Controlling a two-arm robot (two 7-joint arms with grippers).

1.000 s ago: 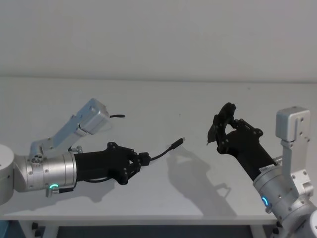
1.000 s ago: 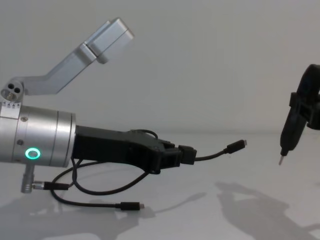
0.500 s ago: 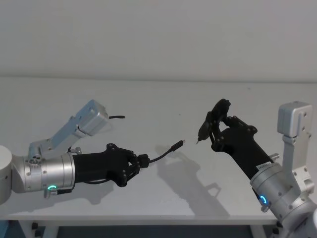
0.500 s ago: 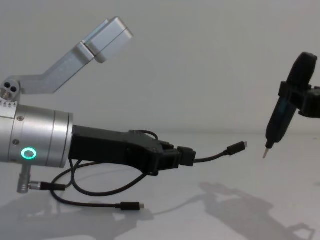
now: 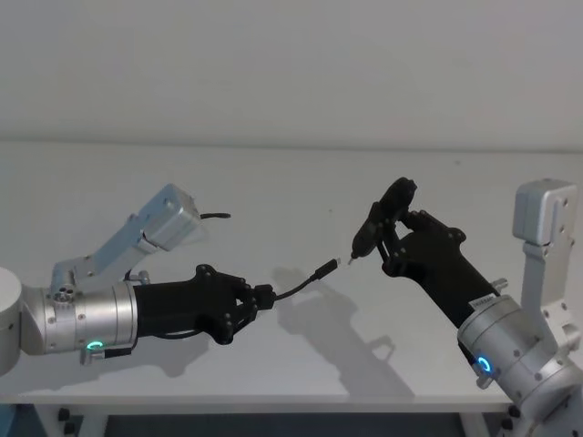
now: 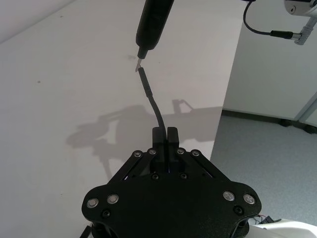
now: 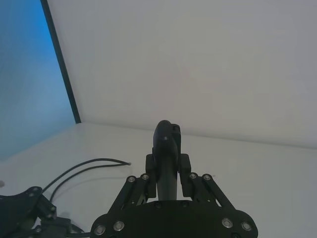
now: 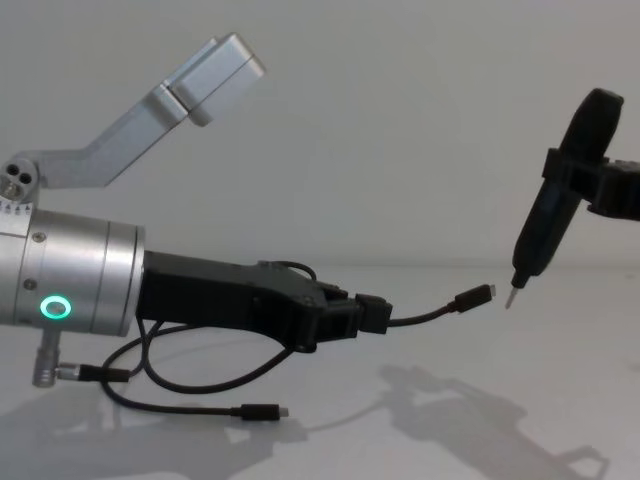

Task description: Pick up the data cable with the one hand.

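Observation:
My left gripper [image 5: 260, 297] [image 8: 366, 312] [image 6: 165, 135], black and angular on a silver wrist with a green ring light, is shut on the data cable [image 5: 297, 284] [image 8: 432, 312] [image 6: 152, 101]. It holds the thin black cable above the table, with the free plug [image 5: 326, 268] pointing right. The rest of the cable loops down onto the table [image 8: 190, 385]. My right gripper [image 5: 393, 226] [image 7: 167, 166] is shut on a slim black tool [image 5: 372, 228] [image 8: 548, 218]. The tool's pointed tip [image 6: 137, 66] is at the cable's plug.
The white table [image 5: 273, 182] has its front edge close under both arms. A short black lead with a silver plug [image 8: 70, 373] hangs below my left wrist. More thin cable lies on the table behind the left arm [image 5: 215, 215].
My right gripper has moved left with the slim tool, bringing its tip from well right of the cable's free plug up to it. The left gripper holds its place.

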